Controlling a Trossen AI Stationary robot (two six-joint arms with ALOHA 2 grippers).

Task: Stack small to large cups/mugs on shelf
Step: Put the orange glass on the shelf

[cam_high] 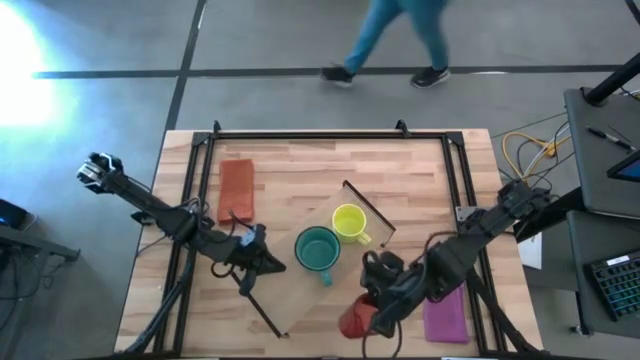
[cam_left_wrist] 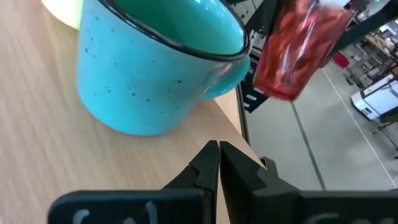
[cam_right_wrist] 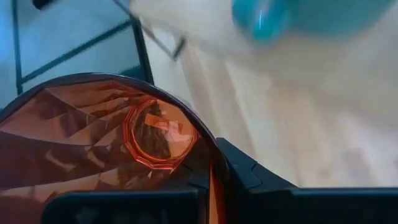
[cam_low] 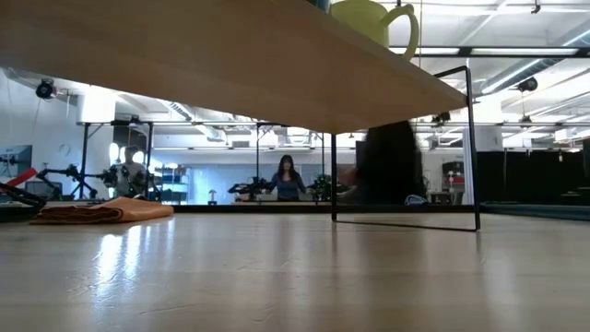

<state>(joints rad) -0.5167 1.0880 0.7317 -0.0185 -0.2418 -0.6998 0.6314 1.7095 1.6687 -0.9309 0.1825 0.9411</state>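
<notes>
The teal-green mug (cam_high: 317, 250) and the yellow mug (cam_high: 349, 221) stand upright on the light-wood shelf (cam_high: 300, 295), which lies slantwise across the table's middle. My left gripper (cam_high: 275, 266) is shut and empty just left of the teal mug (cam_left_wrist: 155, 68), over the shelf board. My right gripper (cam_high: 372, 312) is shut on the red ribbed cup (cam_high: 352, 322) off the shelf's near right side. The low view shows the shelf's underside (cam_low: 230, 65) with the yellow mug (cam_low: 373, 23) on top. My right gripper holds the red cup by its wall near the rim (cam_right_wrist: 212, 190), one finger seemingly inside the cup and one outside. The cup's mouth faces the wrist camera and its bottom (cam_right_wrist: 158, 134) points away. In the left wrist view the cup (cam_left_wrist: 298, 43) is tilted and lifted clear.
An orange-red cloth (cam_high: 237, 190) lies at the far left and a purple cloth (cam_high: 446, 318) at the near right, close to my right gripper. Black metal bars (cam_low: 470, 148) stand at the shelf's ends. A person (cam_high: 390, 40) walks beyond the table's far edge.
</notes>
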